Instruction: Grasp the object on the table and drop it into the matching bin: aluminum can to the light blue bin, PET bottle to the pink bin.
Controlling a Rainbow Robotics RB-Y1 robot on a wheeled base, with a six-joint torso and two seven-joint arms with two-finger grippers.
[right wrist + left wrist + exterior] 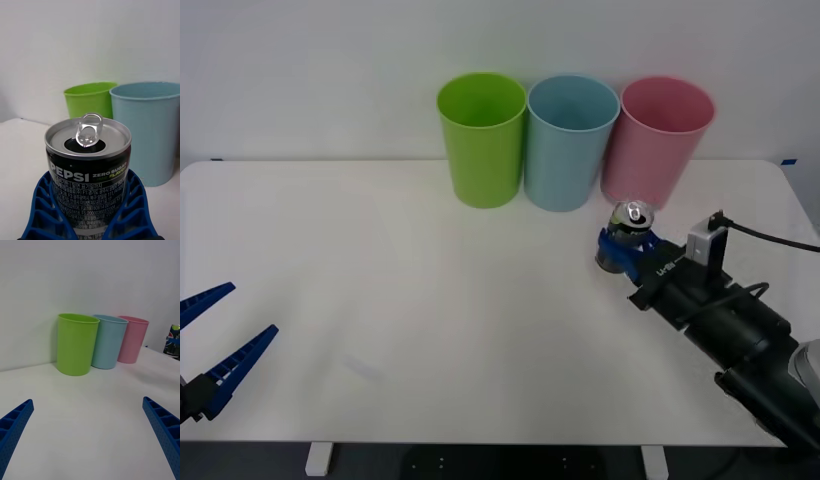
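The aluminum can [630, 222], dark with a shiny top and pull tab, is held upright between the blue fingers of my right gripper [620, 250], which is shut on it. It is in the air above the right side of the table [430, 300], just in front of the pink bin [658, 140]. Up close, the can [88, 150] sits in the right gripper [89, 175] with the light blue bin [150, 127] behind it. The light blue bin [570, 140] is the middle one of the row. My left gripper [252, 310] rests open at the near left.
A lime green bin [480, 140] stands left of the light blue one, all three touching in a row at the table's far edge by the white wall. From the left wrist, the bins [108, 341] and the can [173, 341] show beyond the open left gripper [87, 401].
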